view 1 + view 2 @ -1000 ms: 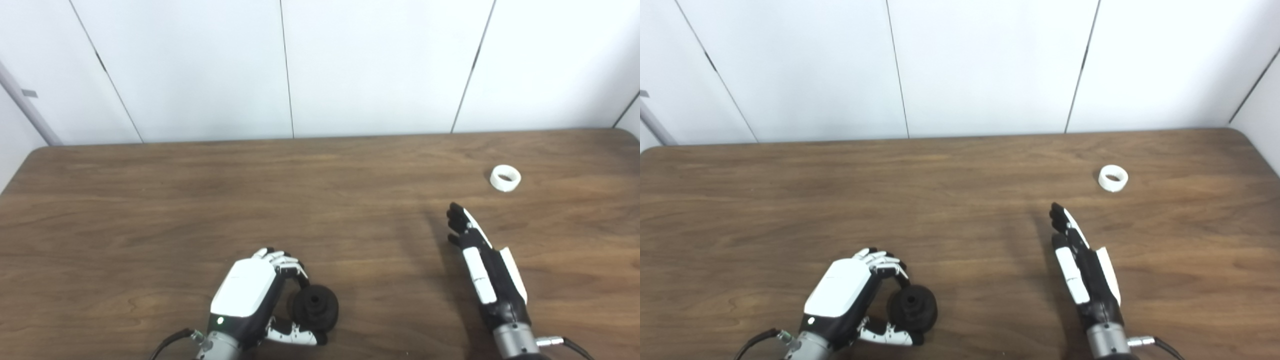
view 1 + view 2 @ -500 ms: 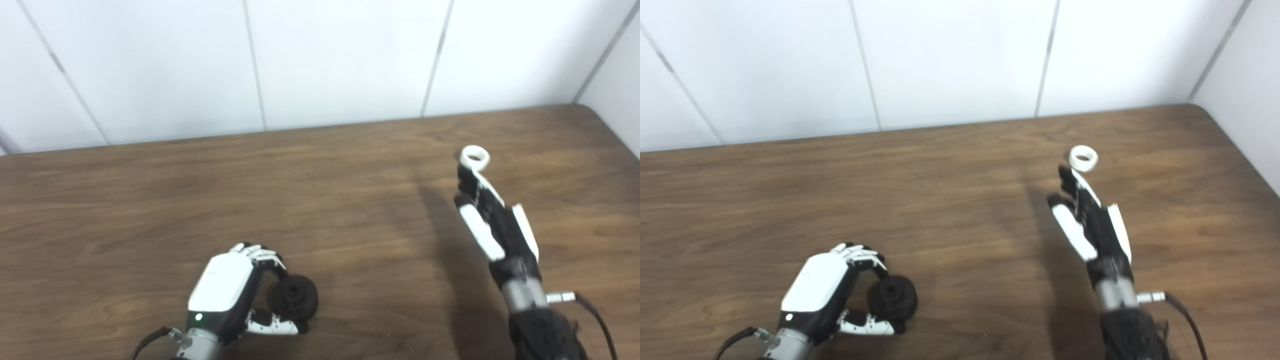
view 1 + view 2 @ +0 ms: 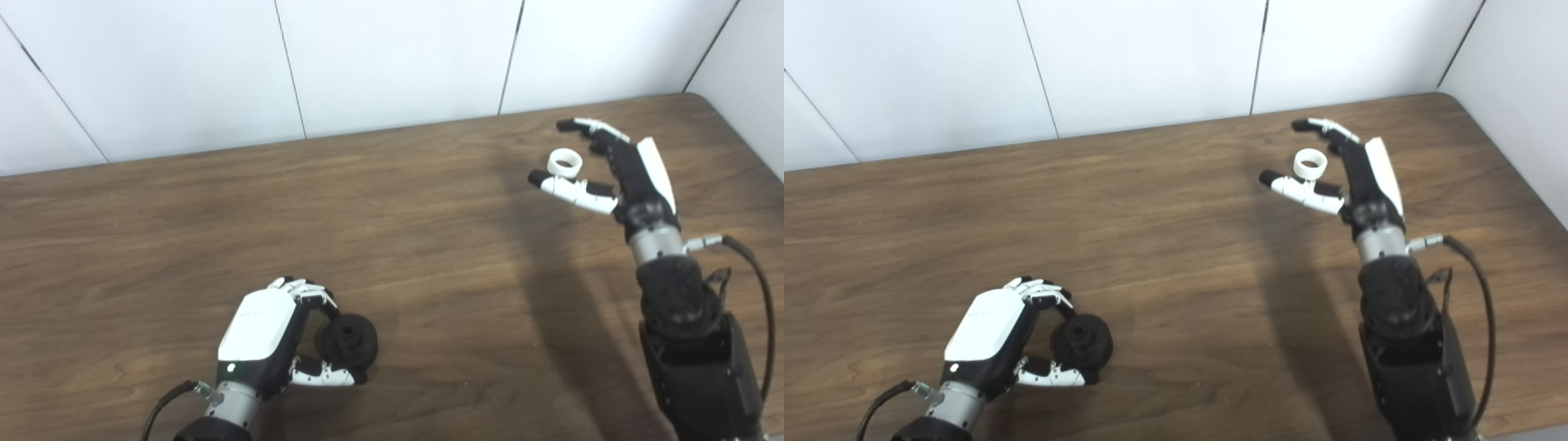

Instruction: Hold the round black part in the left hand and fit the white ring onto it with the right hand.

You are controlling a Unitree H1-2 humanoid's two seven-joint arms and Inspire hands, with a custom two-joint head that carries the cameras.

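— What is seen nearest?
— The round black part (image 3: pixel 348 340) is gripped between fingers and thumb of the left hand (image 3: pixel 269 331), low over the wooden table (image 3: pixel 392 245).
— And farther off?
— The white ring (image 3: pixel 565 163) is framed by the right hand (image 3: pixel 618 168), whose fingers are spread apart. Whether it is touched cannot be told.

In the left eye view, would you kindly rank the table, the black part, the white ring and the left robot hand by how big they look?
1. Table
2. Left robot hand
3. Black part
4. White ring, though it lies farther from the camera, so its true size against the black part is unsure.
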